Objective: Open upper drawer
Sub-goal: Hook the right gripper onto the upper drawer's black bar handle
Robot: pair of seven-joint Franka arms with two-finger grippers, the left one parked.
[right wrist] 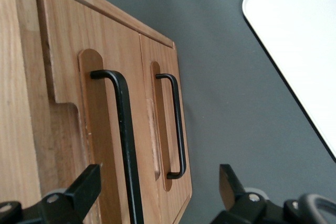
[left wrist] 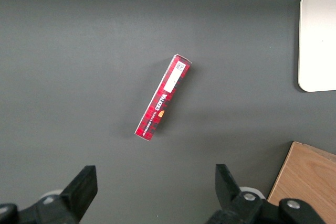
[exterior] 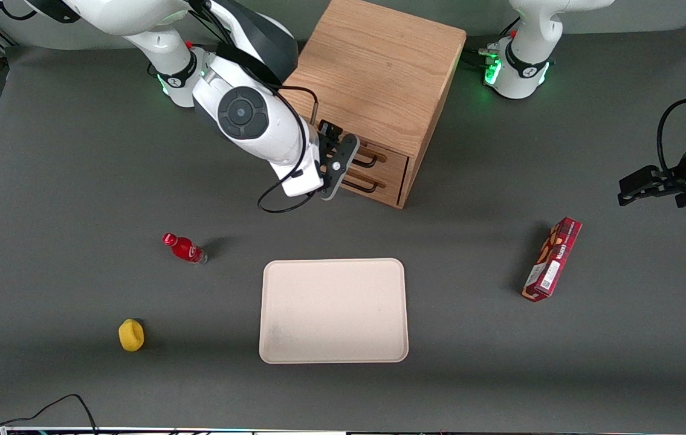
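1. Currently the upper drawer sits at the top of the wooden cabinet front, directly above the lower drawer; both fronts look flush and closed.
2. Upper drawer's handle, a long black wire bar, runs along a rounded recess in the light-oak front; lower drawer has a matching bar.
3. Gripper hangs right in front of the drawer fronts, above handle height, hiding part of both handles in the front view.
4. Fingers are spread apart, nothing held; in the wrist view the two fingertips straddle the upper handle bar with gaps either side, no contact visible.
5. Cabinet stands on the grey table, farther from the front camera than everything else on it, between the two arm bases.
6. Beige tray lies nearer the camera than the cabinet, roughly in line with it.
7. Red bottle lies on its side toward the working arm's end of the table; yellow object is nearer the camera than the bottle, well apart from the tray.
8. Red biscuit box lies toward the parked arm's end, well apart from tray and cabinet.
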